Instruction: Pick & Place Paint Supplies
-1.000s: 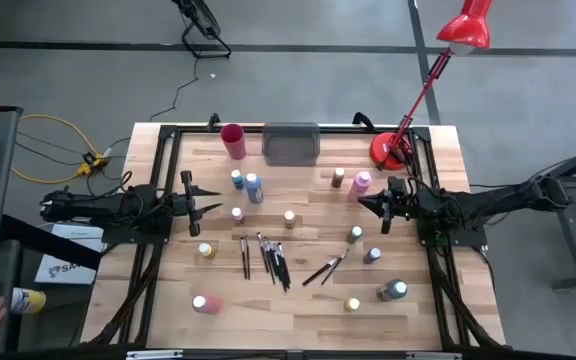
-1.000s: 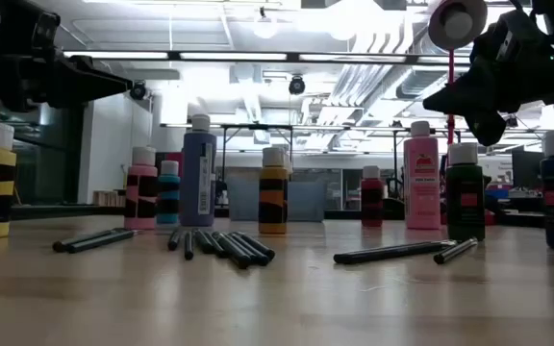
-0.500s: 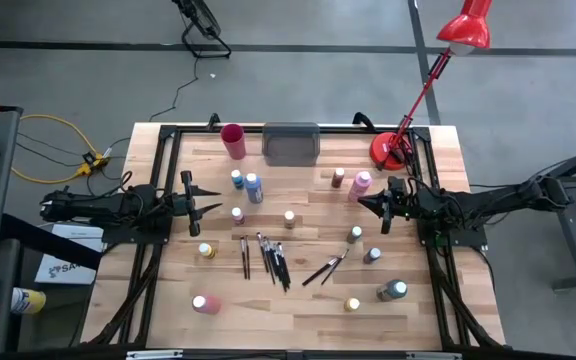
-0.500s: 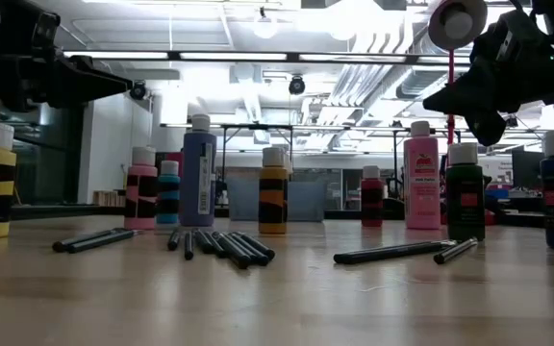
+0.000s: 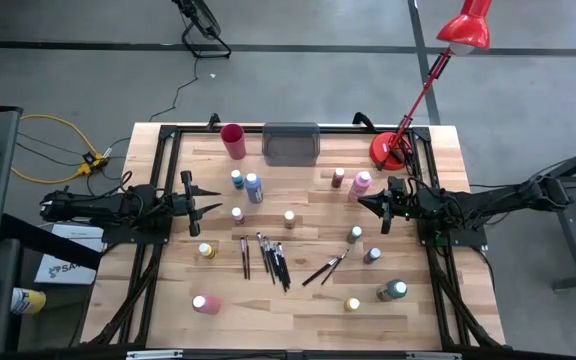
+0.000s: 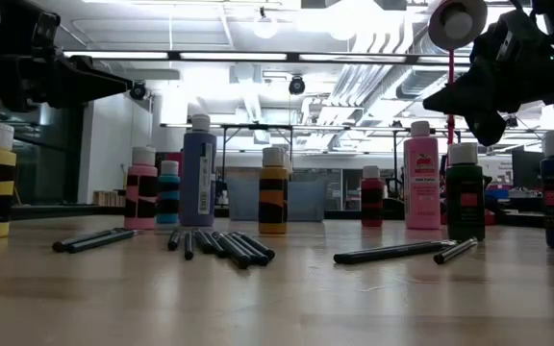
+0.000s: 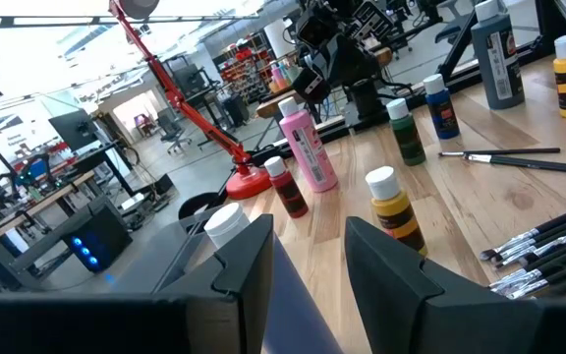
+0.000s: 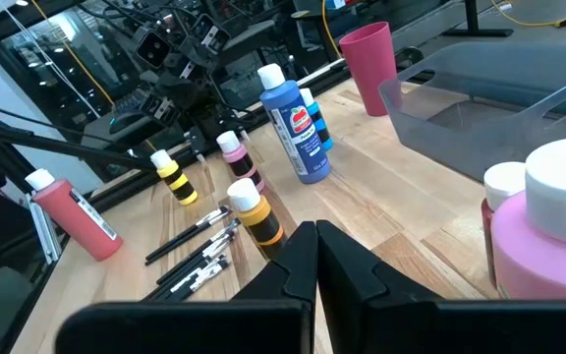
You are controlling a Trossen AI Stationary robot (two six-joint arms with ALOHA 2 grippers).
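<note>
Small paint bottles stand about the wooden table: two blue ones (image 5: 247, 185), a pink one (image 5: 360, 185), a brown one (image 5: 338, 178), a yellow-banded one (image 5: 290, 219) and grey-green ones (image 5: 354, 235). A pink bottle (image 5: 206, 304) stands upright near the front left. Dark-handled paintbrushes (image 5: 268, 258) lie flat mid-table, with two more (image 5: 326, 267) to their right. My left gripper (image 5: 213, 208) hovers level at the left side, open (image 7: 308, 275), with nothing between its fingers. My right gripper (image 5: 361, 203) hovers at the right side, shut (image 8: 314, 265) on nothing.
A red cup (image 5: 233, 140) and a grey tray (image 5: 291, 143) stand at the far edge. A red desk lamp (image 5: 393, 150) stands near the far right corner. Black frame rails (image 5: 148, 270) run along both sides. Bare wood lies along the near edge.
</note>
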